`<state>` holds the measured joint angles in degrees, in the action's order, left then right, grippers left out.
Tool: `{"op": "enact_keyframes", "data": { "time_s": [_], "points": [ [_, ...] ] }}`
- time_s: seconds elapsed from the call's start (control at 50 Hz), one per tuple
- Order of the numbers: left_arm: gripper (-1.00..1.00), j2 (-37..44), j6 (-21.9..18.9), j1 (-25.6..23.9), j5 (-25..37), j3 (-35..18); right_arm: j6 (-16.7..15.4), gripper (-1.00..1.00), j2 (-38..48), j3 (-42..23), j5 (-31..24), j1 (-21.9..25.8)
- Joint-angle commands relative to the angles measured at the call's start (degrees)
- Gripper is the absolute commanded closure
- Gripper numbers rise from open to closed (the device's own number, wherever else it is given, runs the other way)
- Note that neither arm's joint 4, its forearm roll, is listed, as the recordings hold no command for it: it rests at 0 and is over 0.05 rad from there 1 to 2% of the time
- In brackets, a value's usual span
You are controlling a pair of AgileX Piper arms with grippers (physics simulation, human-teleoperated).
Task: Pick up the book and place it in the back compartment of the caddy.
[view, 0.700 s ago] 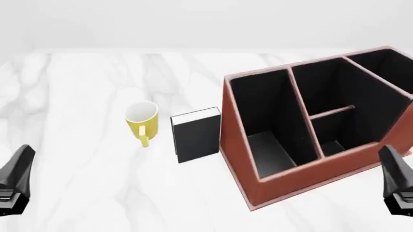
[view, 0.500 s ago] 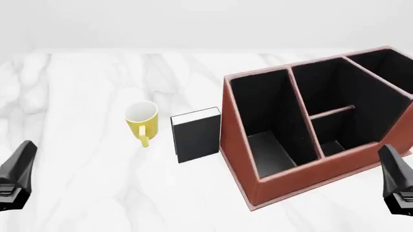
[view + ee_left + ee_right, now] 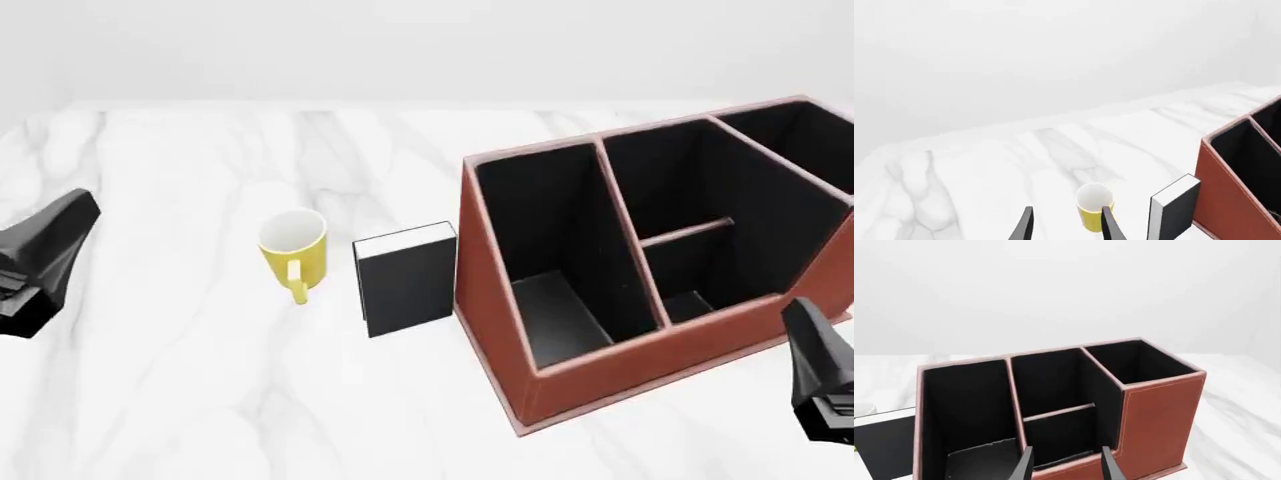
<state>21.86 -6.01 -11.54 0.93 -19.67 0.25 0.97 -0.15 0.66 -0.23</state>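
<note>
So the left gripper (image 3: pixel 51 252) is out at the left edge of the table (image 3: pixel 200 400), holding nothing, and in its wrist view the two fingertips (image 3: pixel 1026 225) are spread with a clear gap between them. It's well apart from the book (image 3: pixel 408 279), with the yellow mug (image 3: pixel 292 250) sitting in between. The right gripper (image 3: pixel 825 375) is low on the right, just in front of the caddy (image 3: pixel 641 365), also carrying nothing, and its fingers look parted the same way in its own wrist view. Moving out from there: the book is standing upright on the table, black cover facing the camera, white page edges showing along the top, just beside the caddy's left wall. I can't tell if it's actually touching that wall or there's a sliver of gap. The mug is upright just to the book's left, handle pointing toward the front. The back compartment (image 3: pixel 687 195) is the squarish black-lined cell behind the short cross divider, and it looks bare as far as I can see. So progress-wise I'd say basically nothing is done yet: book not grasped, not lifted, not in the caddy. Reach, grab, carry and drop are all left, and the left arm looks like the likelier one to go for it. No brands, labels or writing anywhere, the cover is plain black.
</note>
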Motion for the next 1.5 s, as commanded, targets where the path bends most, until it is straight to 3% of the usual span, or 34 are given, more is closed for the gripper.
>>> {"op": "enact_keyframes", "data": {
  "time_s": [0.02, 0.1, 0.24, 0.26, 0.28, 0.36, 0.38, 0.44, 0.48, 0.52, 0.56, 0.66, 0.68, 0.76, 0.82, 0.84, 1.02, 1.16, 1.5],
  "points": [
    [-1.00, 15.1, -1.8, -6.4, 4.5, -16.4, 0.2, -1.00, 0.2, 0.0, 0.1, 0.0],
    [-1.00, 18.2, -5.3, -7.9, 5.4, -20.6, 0.2, -1.00, 0.5, 0.0, 0.4, -0.3],
    [-1.00, 23.5, -6.0, -9.4, 6.3, -26.8, 0.4, -1.00, 0.5, 0.0, 0.3, -0.5],
    [-1.00, 23.4, -9.4, -9.3, 4.7, -26.7, 0.4, -1.00, 0.5, 0.0, 0.3, -0.6],
    [-1.00, 23.7, -10.1, -9.3, 4.2, -27.0, 0.4, -1.00, 0.6, 0.0, 0.4, -0.6],
    [-1.00, 28.0, -8.6, -10.6, 7.2, -30.7, 0.4, -1.00, 0.7, 0.1, 0.5, -0.7],
    [-1.00, 28.9, -12.1, -11.8, 7.3, -31.1, 0.4, -1.00, 0.8, 0.1, 0.5, -0.7],
    [-1.00, 32.9, -9.4, -16.7, 13.0, -34.8, 0.5, -1.00, 0.9, 0.1, 0.6, -0.7],
    [-1.00, 33.5, -13.1, -17.7, 13.2, -35.5, 0.5, -1.00, 1.0, 0.1, 0.7, -0.8],
    [-1.00, 36.0, -11.0, -19.2, 16.8, -39.4, 0.5, -1.00, 1.2, 0.1, 0.9, -0.7],
    [-1.00, 38.0, -12.5, -21.7, 20.4, -41.9, 0.6, -1.00, 1.2, 0.1, 0.9, -0.7],
    [-1.00, 41.1, -16.6, -23.5, 27.6, -48.0, 0.5, -1.00, 1.8, 0.1, 1.4, -0.7],
    [-1.00, 42.0, -18.1, -20.8, 27.6, -50.2, 0.5, -1.00, 1.8, 0.1, 1.4, -0.7],
    [-1.00, 44.9, -20.0, -22.0, 31.5, -52.8, 0.7, -1.00, 1.8, 0.1, 1.4, -0.7],
    [-1.00, 46.2, -19.4, -21.4, 32.3, -55.7, 0.6, -1.00, 1.8, 0.1, 1.4, -0.7],
    [-1.00, 47.5, -18.0, -23.7, 35.4, -58.0, 0.5, -1.00, 1.6, 0.1, 1.1, -0.7],
    [-1.00, 52.9, -20.4, -26.4, 42.3, -63.4, 0.5, -1.00, 1.5, 0.1, 1.1, -0.7],
    [-1.00, 56.4, -20.3, -27.3, 42.4, -63.8, 0.6, -1.00, 1.5, 0.1, 1.0, -0.7],
    [-1.00, 60.6, -22.5, -29.8, 38.6, -57.6, 0.8, -1.00, 1.5, 0.1, 1.0, -0.6]
  ]
}}
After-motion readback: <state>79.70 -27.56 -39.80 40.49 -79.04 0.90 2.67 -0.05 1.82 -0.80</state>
